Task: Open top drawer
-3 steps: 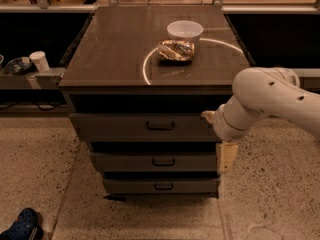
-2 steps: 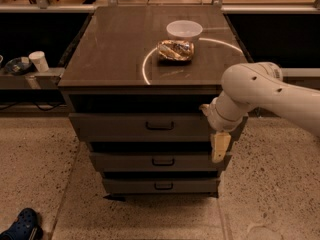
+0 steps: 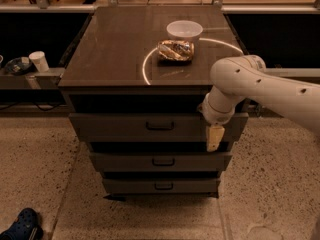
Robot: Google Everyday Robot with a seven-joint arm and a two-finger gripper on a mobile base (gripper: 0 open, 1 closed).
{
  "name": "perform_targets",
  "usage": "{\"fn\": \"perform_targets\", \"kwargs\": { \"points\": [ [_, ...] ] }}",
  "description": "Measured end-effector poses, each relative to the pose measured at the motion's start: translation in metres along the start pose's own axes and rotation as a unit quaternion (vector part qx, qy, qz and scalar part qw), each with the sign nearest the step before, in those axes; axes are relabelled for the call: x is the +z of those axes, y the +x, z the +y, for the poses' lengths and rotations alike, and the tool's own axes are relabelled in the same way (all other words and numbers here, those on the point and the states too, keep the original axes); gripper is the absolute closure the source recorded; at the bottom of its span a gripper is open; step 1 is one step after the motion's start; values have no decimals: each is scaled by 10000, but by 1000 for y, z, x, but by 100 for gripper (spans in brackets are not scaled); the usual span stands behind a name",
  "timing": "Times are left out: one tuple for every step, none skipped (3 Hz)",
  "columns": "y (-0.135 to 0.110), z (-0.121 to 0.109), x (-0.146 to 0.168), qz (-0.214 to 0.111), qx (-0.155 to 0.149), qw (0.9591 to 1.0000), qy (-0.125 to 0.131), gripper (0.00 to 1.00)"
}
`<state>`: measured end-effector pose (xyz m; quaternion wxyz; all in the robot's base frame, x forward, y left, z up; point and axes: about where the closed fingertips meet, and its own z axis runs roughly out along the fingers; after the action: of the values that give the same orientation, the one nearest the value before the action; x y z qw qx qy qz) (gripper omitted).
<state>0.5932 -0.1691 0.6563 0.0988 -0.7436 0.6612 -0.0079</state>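
The top drawer (image 3: 125, 127) is the widest and tallest of three grey-brown drawer fronts, right under the cabinet top. Its small dark pull handle (image 3: 160, 126) sits at the middle of the front. My white arm reaches in from the right. My gripper (image 3: 214, 137) hangs pointing down in front of the right part of the top drawer's front, about a hand's width to the right of the handle and apart from it. The inside of the drawer box is hidden.
On the cabinet top (image 3: 110, 49) lie a clear plastic bowl (image 3: 184, 30) and a crumpled snack bag (image 3: 176, 50). Two narrower drawers (image 3: 160, 162) sit below. A shelf with a white cup (image 3: 38, 61) is at the left. A blue shoe (image 3: 22, 225) is on the floor at the lower left.
My arm has swung left. The gripper has moved from the cabinet's right edge to in front of the top drawer's right part. The drawers have not moved.
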Motion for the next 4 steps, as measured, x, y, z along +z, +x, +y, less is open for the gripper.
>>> {"fn": "perform_targets", "kwargs": {
  "points": [
    [8,13,-5,64,-58,9996,-259,42],
    [17,36,-21,34,-123,9986,-518,44],
    [25,70,-34,-4,-189,9959,-884,38],
    [34,115,-49,24,-201,9908,-1334,38]
  ]
}}
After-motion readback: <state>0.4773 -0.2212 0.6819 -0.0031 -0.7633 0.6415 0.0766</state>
